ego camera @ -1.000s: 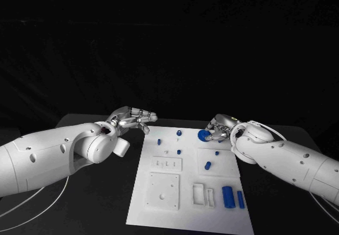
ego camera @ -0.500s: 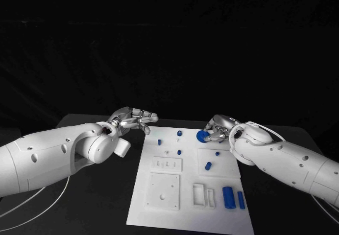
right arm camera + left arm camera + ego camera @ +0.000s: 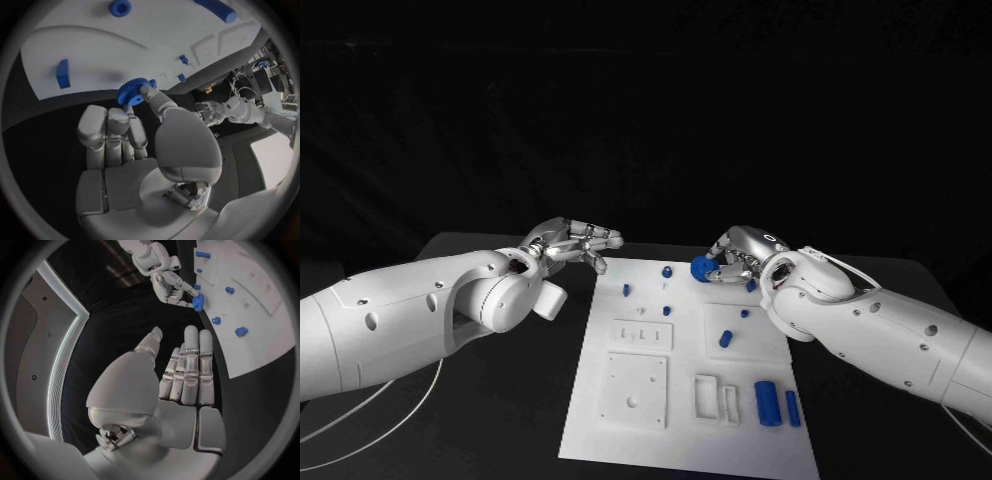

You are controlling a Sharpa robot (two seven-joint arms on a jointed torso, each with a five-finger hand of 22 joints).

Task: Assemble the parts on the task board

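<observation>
Gear (image 3: 702, 268), blue and toothed, sits pinched in the right hand (image 3: 733, 260) over the task board's (image 3: 689, 420) far edge, near its middle. Lower it level onto its post, I'd say. Left hand (image 3: 571, 243) waits at eleven o'clock, fingers apart, empty.

Far end of task board (image 3: 625, 420) is crowded: right hand (image 3: 733, 262) with blue gear (image 3: 702, 269) sits near the middle of the far edge, left hand (image 3: 574, 243) hangs just off the far left corner. Small blue pegs (image 3: 668, 271) stand between them. Near half is open, with low blue blocks (image 3: 766, 401) at right.
</observation>
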